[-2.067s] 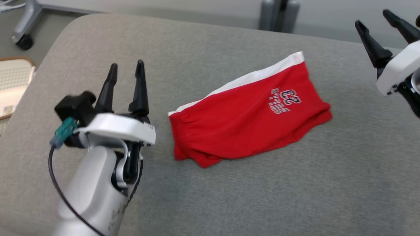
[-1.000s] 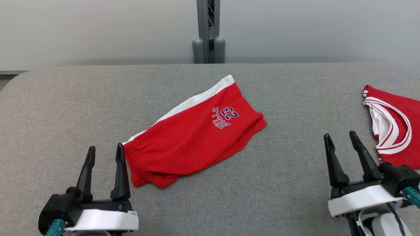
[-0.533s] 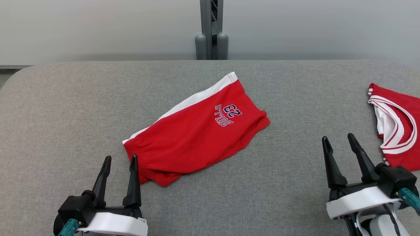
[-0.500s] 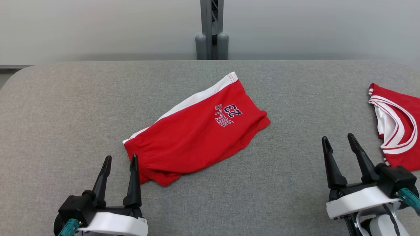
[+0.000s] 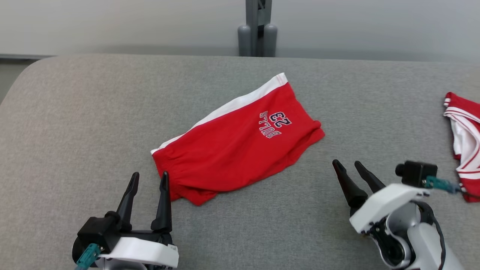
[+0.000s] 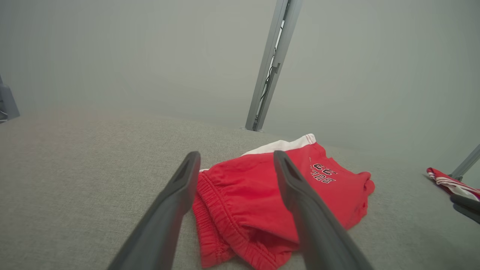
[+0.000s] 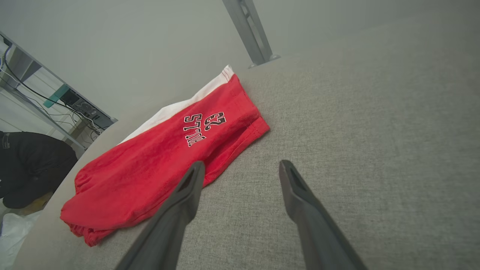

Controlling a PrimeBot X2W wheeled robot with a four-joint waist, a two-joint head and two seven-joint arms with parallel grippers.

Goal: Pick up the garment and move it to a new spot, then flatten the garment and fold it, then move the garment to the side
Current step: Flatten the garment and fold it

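The garment point(image 5: 236, 142) is a pair of red shorts with a white side stripe and a "BULLS 23" print, folded and lying slantwise in the middle of the grey padded table point(image 5: 75, 112). My left gripper point(image 5: 150, 175) stands open at the lower left, fingertips just short of the elastic waistband point(image 6: 225, 221), nothing between them. At the lower right my right gripper point(image 5: 347, 163) is open too, tilted to the left, short of the shorts' leg end point(image 7: 258, 129). The left wrist view has the garment point(image 6: 270, 202) beyond the fingers; the right wrist view has the garment point(image 7: 161, 157) to the upper left.
A second red and white garment point(image 5: 463, 142) lies at the table's right edge. A grey metal post point(image 5: 257, 28) stands behind the far edge. The table's left corner is rounded. Something dark point(image 7: 30, 165) sits beyond the table in the right wrist view.
The camera has shifted, so the scene sits further right and higher. My right gripper has turned left toward the shorts and moved inward. The left gripper stays near the waistband. The shorts have not moved.
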